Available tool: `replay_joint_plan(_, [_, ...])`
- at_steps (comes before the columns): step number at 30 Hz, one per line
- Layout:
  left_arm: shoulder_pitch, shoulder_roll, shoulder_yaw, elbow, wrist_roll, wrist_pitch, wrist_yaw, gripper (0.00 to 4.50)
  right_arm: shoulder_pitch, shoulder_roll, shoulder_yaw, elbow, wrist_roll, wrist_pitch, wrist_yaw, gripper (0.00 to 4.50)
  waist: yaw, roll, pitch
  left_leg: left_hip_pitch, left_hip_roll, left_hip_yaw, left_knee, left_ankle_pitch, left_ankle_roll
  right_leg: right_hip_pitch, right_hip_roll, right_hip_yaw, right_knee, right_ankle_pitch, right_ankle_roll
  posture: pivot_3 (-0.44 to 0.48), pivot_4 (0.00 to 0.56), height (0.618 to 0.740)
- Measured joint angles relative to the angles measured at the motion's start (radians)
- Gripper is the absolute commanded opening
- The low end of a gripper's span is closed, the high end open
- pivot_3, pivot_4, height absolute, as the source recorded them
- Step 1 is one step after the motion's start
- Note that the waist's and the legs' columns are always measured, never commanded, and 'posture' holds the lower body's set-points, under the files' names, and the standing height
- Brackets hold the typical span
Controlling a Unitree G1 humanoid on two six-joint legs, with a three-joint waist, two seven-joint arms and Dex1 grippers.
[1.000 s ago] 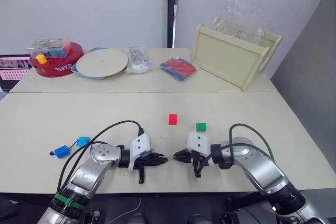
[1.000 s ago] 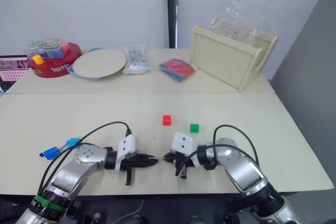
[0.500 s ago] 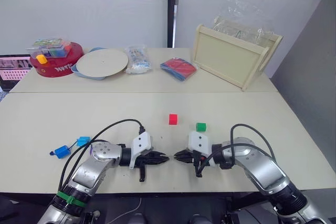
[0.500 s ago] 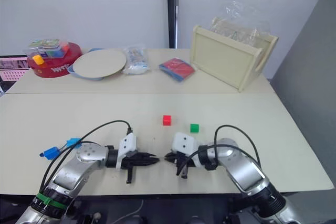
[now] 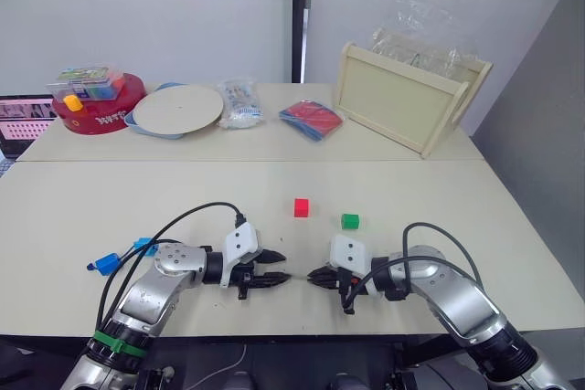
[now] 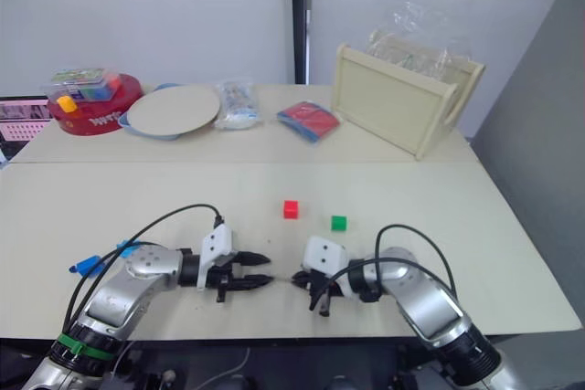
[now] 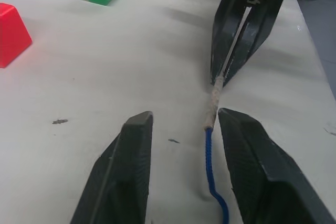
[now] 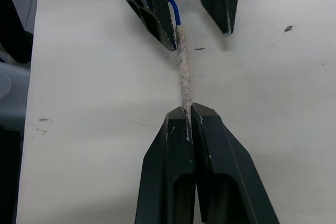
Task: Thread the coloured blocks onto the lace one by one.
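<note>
The lace (image 7: 209, 163) is a dark blue cord with a pale stiff tip (image 8: 182, 72), lying on the table's front. My right gripper (image 8: 186, 112) is shut on that tip. My left gripper (image 7: 185, 117) faces it and stands open, its fingers either side of the cord without touching it. In the left eye view the left gripper (image 5: 277, 268) and right gripper (image 5: 313, 275) almost meet. A red block (image 5: 301, 207) and a green block (image 5: 350, 221) sit just beyond them. Two blue blocks (image 5: 107, 264) (image 5: 143, 246) lie to the left by my left arm.
Along the back stand a red tub (image 5: 99, 109) with a clear box on it, a round plate (image 5: 178, 109), a plastic bag (image 5: 239, 102), a flat red-and-blue packet (image 5: 310, 119) and a wooden tray (image 5: 402, 98) tipped on its side. Black cables loop over both forearms.
My left gripper has opened and let go of the lace. The right gripper now holds the pale tip. Both arms have shifted slightly.
</note>
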State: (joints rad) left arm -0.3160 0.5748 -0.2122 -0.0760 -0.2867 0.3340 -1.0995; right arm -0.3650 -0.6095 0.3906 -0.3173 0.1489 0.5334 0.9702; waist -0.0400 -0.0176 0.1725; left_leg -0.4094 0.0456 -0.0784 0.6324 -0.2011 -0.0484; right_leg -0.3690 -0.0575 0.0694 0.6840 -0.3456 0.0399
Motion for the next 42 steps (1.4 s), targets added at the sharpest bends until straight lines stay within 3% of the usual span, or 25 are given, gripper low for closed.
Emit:
replay_joint_plan(4, [0.0,0.003,0.0,-0.022,-0.022,0.017,-0.005,1.94,0.003,0.0,0.0,0.0,0.0,0.0,-0.001,0.0,0.0,0.0,0.0,0.0,0.0,0.0,0.0,0.0,0.0,0.0,0.0,0.0,0.0,0.0,0.0,0.0,0.15,0.74])
replay_joint_plan(10, [0.007,0.014,-0.001,-0.029,-0.029,0.02,-0.018,0.09,0.007,0.0,-0.001,0.0,0.004,0.003,-0.006,0.0,0.0,0.0,0.0,0.0,0.0,0.0,0.0,0.0,0.0,0.0,0.0,0.0,0.0,0.0,0.0,0.0,0.15,0.74])
replay_joint_plan(21, [0.023,0.007,-0.002,-0.02,-0.029,-0.005,-0.023,0.04,0.015,-0.006,-0.007,-0.001,0.022,0.012,0.002,0.0,0.0,0.0,0.0,0.0,0.0,0.0,0.0,0.0,0.0,0.0,0.0,0.0,0.0,0.0,0.0,0.0,0.15,0.74])
replay_joint_plan(28, [0.021,0.009,0.013,-0.017,-0.033,-0.007,-0.022,2.16,0.015,-0.006,-0.009,-0.001,0.022,0.012,0.002,0.0,0.0,0.0,0.0,0.0,0.0,0.0,0.0,0.0,0.0,0.0,0.0,0.0,0.0,0.0,0.0,0.0,0.15,0.74])
replay_joint_plan(42, [0.036,0.004,-0.006,-0.002,-0.015,-0.046,-0.037,2.16,0.015,-0.006,-0.013,-0.001,0.031,0.011,0.01,0.0,0.0,0.0,0.0,0.0,0.0,0.0,0.0,0.0,0.0,0.0,0.0,0.0,0.0,0.0,0.0,0.0,0.15,0.74])
